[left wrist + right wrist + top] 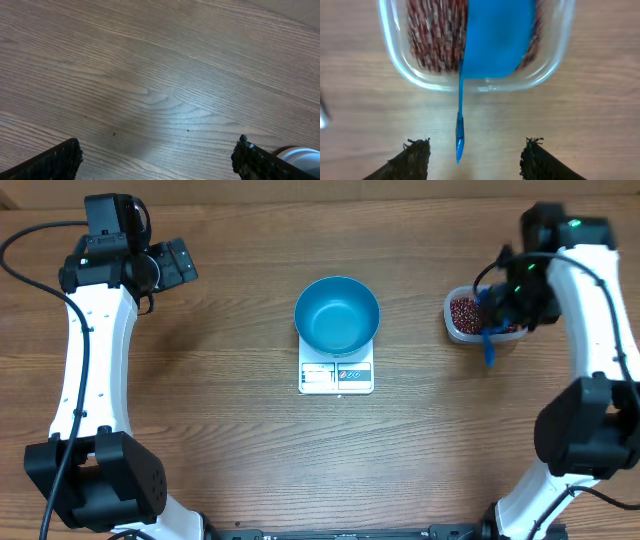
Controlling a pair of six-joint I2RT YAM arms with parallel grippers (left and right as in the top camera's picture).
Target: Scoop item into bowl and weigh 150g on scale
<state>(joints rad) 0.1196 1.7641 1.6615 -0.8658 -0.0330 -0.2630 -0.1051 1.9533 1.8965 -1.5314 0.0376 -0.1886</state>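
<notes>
Right gripper [475, 155] jaws spread, gripping nothing; the handle of the blue scoop [495, 40] sticks out between them, untouched. Scoop lies tilted on edge in the clear tub [400, 70], on the red-brown beans [430, 35]. Tub sits right of the scale [336, 376], well apart. Blue bowl [337, 314] rests on scale. Left gripper [157, 160] wide open, holding nothing, above the wood table [150, 60], far left.

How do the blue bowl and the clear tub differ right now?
The bowl is opaque blue and round; the tub is clear and rounded-rectangular. The bowl is empty on the scale; the tub sits on the table, holding beans and a blue scoop. Both are open-topped.
</notes>
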